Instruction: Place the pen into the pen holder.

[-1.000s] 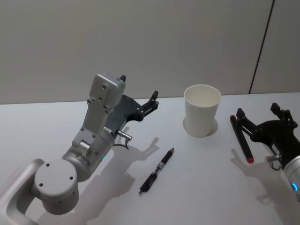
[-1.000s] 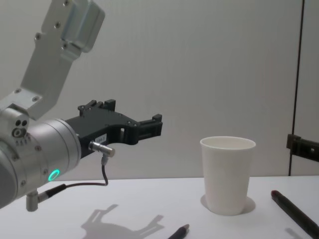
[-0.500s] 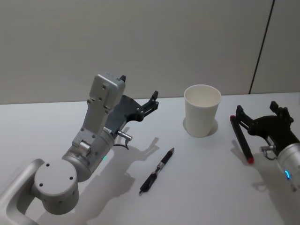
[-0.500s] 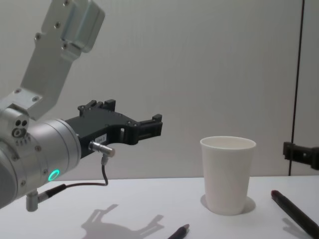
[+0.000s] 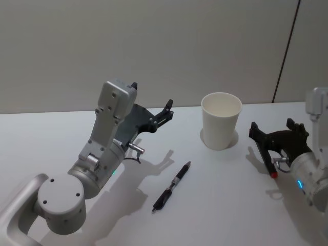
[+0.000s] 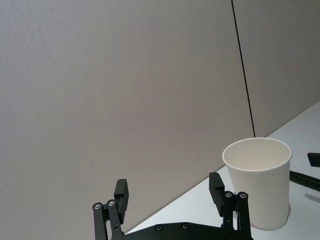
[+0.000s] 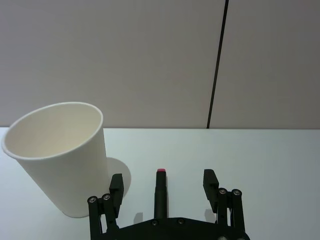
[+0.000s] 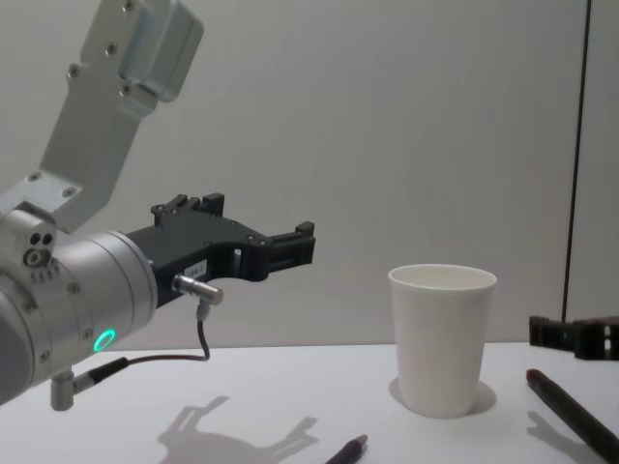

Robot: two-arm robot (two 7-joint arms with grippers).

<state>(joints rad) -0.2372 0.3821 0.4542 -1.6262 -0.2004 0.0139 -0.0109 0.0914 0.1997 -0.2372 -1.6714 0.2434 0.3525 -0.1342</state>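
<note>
R gripper [image 7: 163, 179] has just slid in over red-tip pen [image 8: 571, 411], jaws open, nothing held. Pen lies flat by table's [image 5: 230, 205] right edge, near cup [image 5: 221, 121]. Grasp looks next. L gripper [image 6: 169, 184] open, parked left.

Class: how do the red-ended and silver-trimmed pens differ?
The red-ended pen is plain black; the silver-trimmed pen has silvery accents. The red-ended pen lies right of the cup, beneath the open right gripper; the silver-trimmed pen lies mid-table, nearer the left gripper. Both lie flat outside the cup.

No legible text or labels.
</note>
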